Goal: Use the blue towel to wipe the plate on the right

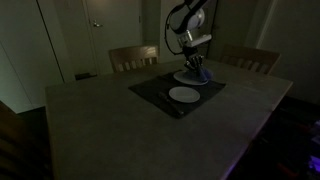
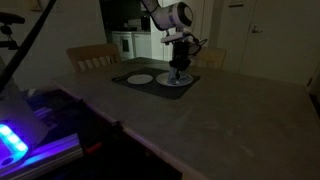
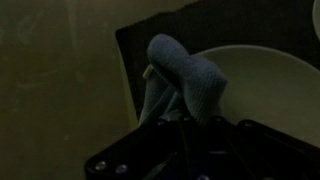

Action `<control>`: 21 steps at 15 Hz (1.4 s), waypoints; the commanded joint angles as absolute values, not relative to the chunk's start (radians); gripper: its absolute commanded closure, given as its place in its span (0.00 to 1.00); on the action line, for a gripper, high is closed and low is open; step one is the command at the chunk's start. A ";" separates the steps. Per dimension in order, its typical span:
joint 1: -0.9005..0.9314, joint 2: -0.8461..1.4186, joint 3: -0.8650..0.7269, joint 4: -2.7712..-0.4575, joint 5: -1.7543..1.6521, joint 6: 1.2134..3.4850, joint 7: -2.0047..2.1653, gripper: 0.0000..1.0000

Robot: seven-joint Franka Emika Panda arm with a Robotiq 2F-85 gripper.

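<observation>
The blue towel [image 3: 185, 80] hangs bunched from my gripper [image 3: 180, 118], which is shut on it. In the wrist view it touches a white plate [image 3: 265, 85] on a dark placemat [image 3: 135, 40]. In both exterior views the gripper [image 1: 196, 66] [image 2: 179, 66] points down over the plate [image 1: 190, 77] [image 2: 178, 81] with the towel [image 1: 198, 71] [image 2: 180, 73] pressed on it. A second white plate [image 1: 183, 95] [image 2: 139, 78] lies bare on the same placemat [image 1: 150, 88] [image 2: 160, 88].
The placemat lies on a large grey table [image 1: 120, 130] [image 2: 220, 120]. Wooden chairs [image 1: 133, 57] [image 1: 250, 58] [image 2: 92, 55] stand at the far side. A glowing blue device [image 2: 12, 140] sits near the table's edge. The room is dim.
</observation>
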State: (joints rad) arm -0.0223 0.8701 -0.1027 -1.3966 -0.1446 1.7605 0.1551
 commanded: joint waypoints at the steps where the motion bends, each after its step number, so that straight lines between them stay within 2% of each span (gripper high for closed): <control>1: 0.012 0.813 -0.124 -1.510 -0.181 1.990 0.241 0.98; 4: 0.007 0.818 -0.110 -1.543 -0.145 2.149 0.269 0.98; 12: -0.112 0.727 0.012 -1.666 0.109 2.255 0.041 0.98; 17: -0.185 0.716 0.080 -1.685 0.210 2.123 -0.184 0.98; 21: -0.200 0.723 0.068 -1.671 0.204 1.936 -0.262 0.98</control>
